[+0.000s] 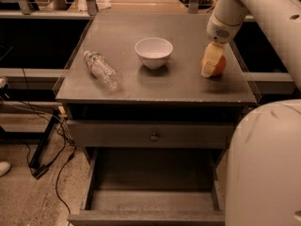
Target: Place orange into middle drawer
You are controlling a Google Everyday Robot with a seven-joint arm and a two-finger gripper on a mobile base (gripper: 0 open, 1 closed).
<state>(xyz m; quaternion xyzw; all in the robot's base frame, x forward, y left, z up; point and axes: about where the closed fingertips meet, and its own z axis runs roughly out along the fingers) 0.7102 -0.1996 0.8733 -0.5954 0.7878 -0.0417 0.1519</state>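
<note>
Arm (263, 8): white tubular shell, smooth; I count two small dark round holes on upper side.
Wrist housing (221, 29): white rounded cap with dotted grille patch.
Gripper (211, 67): pale cream-yellow, tapered; sits right of white bowl (154, 52) in my view.
Body shell (265, 164): large white rounded casing, below-right of bowl.

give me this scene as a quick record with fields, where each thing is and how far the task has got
gripper: down at the orange, right side of the cabinet top
orange: resting on the cabinet top, right of the white bowl
middle drawer: pulled open, orange not in it yet
knob drawer front: shut, above the open drawer
white bowl: upright, mid top
plastic bottle: lying on its side, left of the bowl
</note>
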